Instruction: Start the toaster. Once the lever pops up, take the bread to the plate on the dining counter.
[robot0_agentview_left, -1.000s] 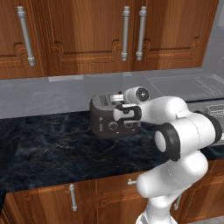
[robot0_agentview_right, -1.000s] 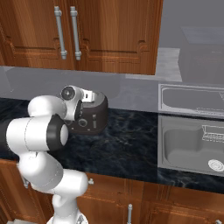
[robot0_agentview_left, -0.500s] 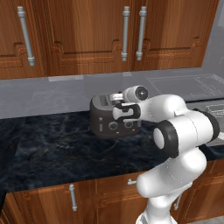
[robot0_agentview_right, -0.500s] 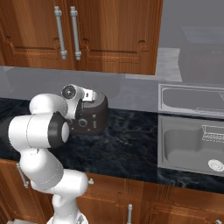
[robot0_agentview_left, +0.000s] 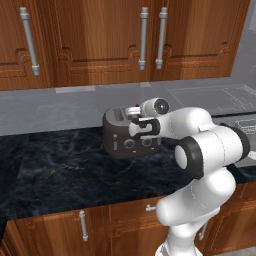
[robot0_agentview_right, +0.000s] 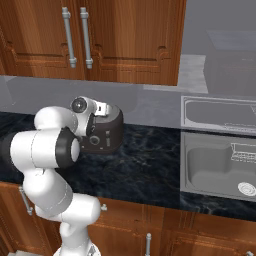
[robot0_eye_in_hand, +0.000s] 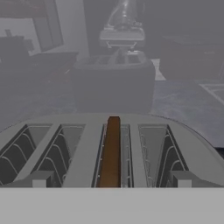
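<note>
The dark grey toaster (robot0_agentview_left: 127, 140) (robot0_agentview_right: 109, 134) stands on the narrow black counter (robot0_agentview_left: 60, 170) against the wall. In the hand view its top (robot0_eye_in_hand: 87, 148) shows several slots, and the thin brown bread (robot0_eye_in_hand: 111, 151) stands in a middle slot. My gripper (robot0_agentview_left: 137, 119) (robot0_agentview_right: 97, 120) (robot0_eye_in_hand: 111, 180) hovers at the toaster's front top edge, pointing toward the wall. It is open wide, with one fingertip on each side of the bread slot and nothing held. The plate and the dining counter are out of view.
Wood wall cabinets (robot0_agentview_left: 100, 40) hang above a glossy grey backsplash (robot0_agentview_left: 50, 112) that mirrors the toaster. A steel sink (robot0_agentview_right: 220, 160) is set into the counter to the right. Drawer fronts (robot0_agentview_left: 85, 225) run below the counter edge.
</note>
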